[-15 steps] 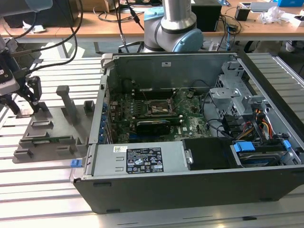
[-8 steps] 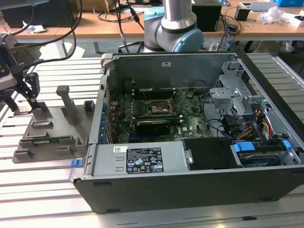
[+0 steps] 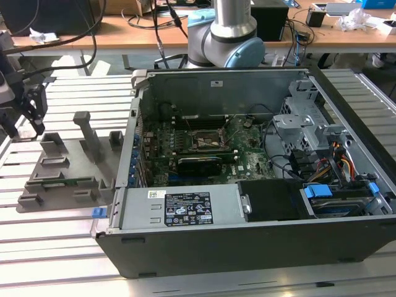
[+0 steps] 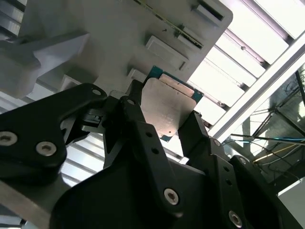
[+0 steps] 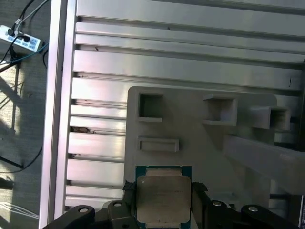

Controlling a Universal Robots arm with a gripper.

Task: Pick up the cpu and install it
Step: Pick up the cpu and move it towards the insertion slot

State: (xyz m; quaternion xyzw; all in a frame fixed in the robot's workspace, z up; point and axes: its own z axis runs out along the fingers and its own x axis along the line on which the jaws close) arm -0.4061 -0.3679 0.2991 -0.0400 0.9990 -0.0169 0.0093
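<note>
The cpu, a flat square chip with a silver top and thin green edge, sits between the black fingers of my gripper, which is shut on its two opposite sides. In the first wrist view the cpu is held by the gripper over the grey plastic tray. In the exterior view my gripper hangs above the tray's end at the exterior view's left. The open computer case holds the motherboard with the square socket.
The tray has several raised pockets and an upright post. It lies on a slatted aluminium table. The case walls, drive cage and loose cables surround the socket. A desk with cables stands behind.
</note>
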